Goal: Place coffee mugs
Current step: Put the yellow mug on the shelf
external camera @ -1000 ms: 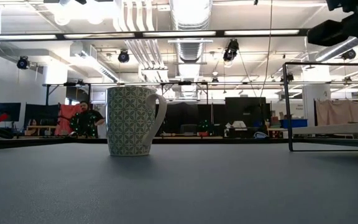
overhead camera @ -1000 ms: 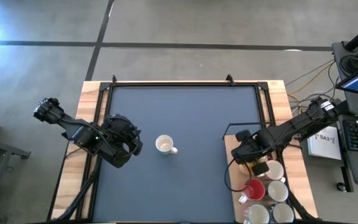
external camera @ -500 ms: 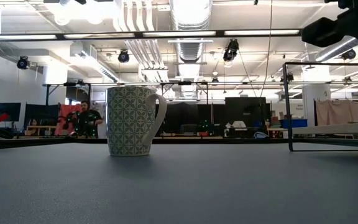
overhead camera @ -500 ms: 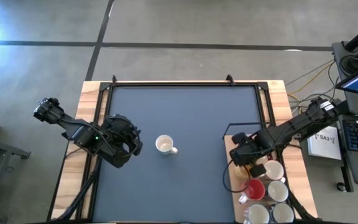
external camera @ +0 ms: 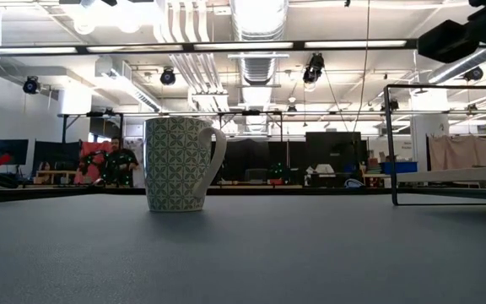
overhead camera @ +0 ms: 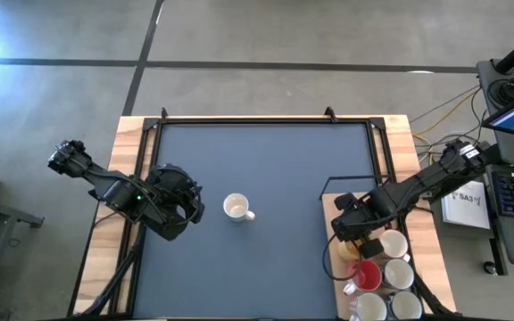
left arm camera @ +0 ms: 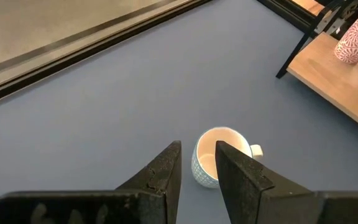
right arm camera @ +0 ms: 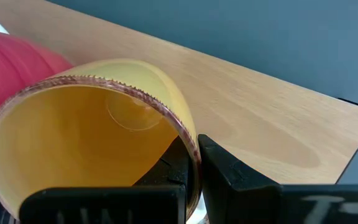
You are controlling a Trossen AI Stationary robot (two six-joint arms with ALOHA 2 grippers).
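Beside the red ceramic mug point(overhead camera: 367, 274) on the wooden side shelf, the glazed yellow-orange ceramic mug point(right arm camera: 92, 130), judged rigid, slippery and breakable, is clamped by its rim wall in the right gripper point(right arm camera: 191, 171); the left gripper point(left arm camera: 197, 163), slightly parted, is held empty beside the patterned white mug point(left arm camera: 215, 155).

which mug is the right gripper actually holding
The yellow-orange mug: the right gripper is shut on its rim beside the red mug. The other mugs stand untouched, the patterned mug alone on the mat.
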